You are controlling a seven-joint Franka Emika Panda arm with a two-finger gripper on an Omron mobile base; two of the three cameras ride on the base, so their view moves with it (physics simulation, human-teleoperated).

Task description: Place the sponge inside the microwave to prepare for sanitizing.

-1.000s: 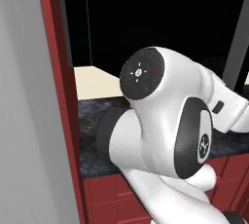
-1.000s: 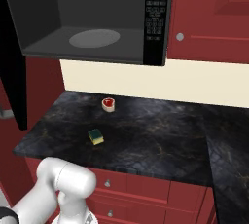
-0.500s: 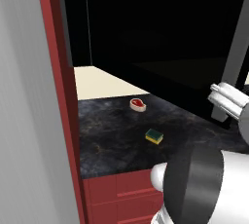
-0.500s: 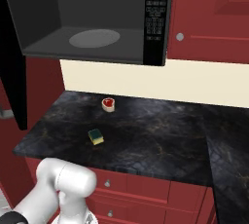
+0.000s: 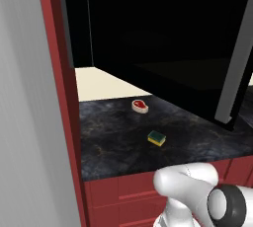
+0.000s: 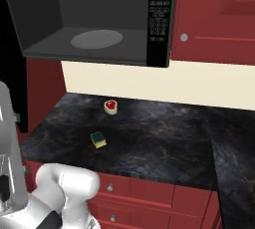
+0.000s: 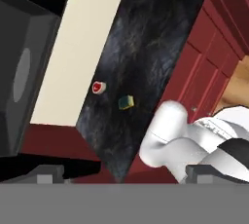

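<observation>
The sponge, yellow with a dark green top, lies flat on the dark marble counter, left of its middle. It also lies in the left base view, sponge. High above it the microwave stands open, its round turntable bare. Its door, with a long grey handle, swings out over the counter. My gripper is open and holds nothing, far off the counter. In the rolled hand view the sponge is small, with the microwave at left.
A red-and-white steak piece sits on the counter behind the sponge, near the cream back wall. Red drawers run below the counter, and a red upper cabinet adjoins the microwave's button panel. My white arm is low in front.
My arm has swung down out of the middle of the left base view, uncovering the counter, the sponge and the steak piece. The sponge has not moved. The gripper stays open.
</observation>
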